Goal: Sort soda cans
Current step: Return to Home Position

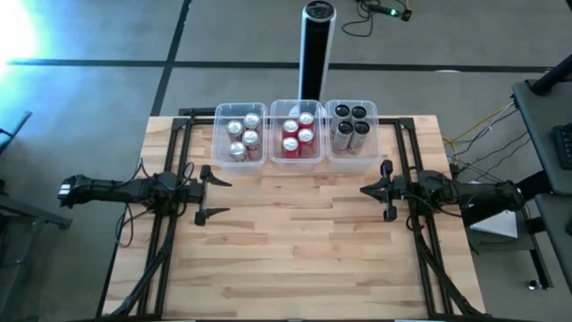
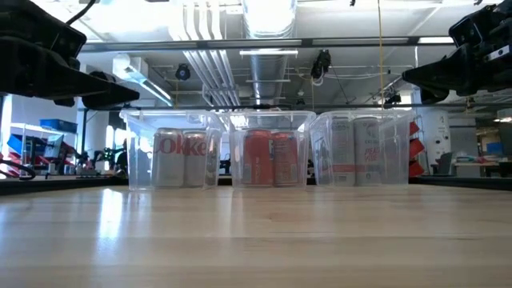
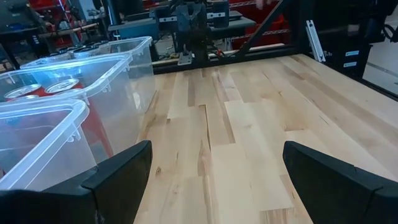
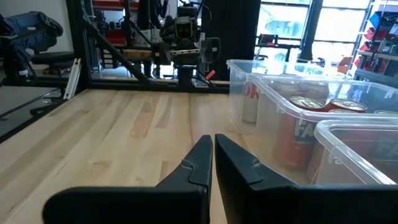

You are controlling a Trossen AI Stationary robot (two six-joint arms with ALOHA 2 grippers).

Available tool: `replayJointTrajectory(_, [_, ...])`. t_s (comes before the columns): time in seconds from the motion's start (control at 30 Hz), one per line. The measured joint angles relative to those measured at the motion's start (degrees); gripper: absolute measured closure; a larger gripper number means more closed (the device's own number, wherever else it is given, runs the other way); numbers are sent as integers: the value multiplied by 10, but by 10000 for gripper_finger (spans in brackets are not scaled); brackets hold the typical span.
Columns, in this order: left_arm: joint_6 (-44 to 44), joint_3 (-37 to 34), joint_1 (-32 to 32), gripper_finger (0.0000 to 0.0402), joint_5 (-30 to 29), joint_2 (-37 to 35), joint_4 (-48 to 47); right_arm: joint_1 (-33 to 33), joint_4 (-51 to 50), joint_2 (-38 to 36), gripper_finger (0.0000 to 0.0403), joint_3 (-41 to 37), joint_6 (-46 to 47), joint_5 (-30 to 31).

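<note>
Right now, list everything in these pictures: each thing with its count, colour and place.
silver soda cans: four, silver, in the left tub.
red soda cans: four, red, in the middle tub.
dark soda cans: four, dark-topped, in the right tub.
clear tubs: three, transparent, side by side at the table's far edge.
table: one, light wood.
black post: one, black, beyond the table behind the middle tub.
left gripper: one, dark, open and empty, over the table's left side.
right gripper: one, dark, shut and empty, over the table's right side.
</note>
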Motion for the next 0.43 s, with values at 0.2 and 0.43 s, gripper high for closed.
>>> replayJointTrajectory(0.2, [0, 0, 0, 55, 2, 2, 0, 0, 0, 0, 390, 0, 0, 0])
replayJointTrajectory(0.43, [0, 0, 0, 55, 2, 4, 0, 0, 0, 0, 390, 0, 1, 0])
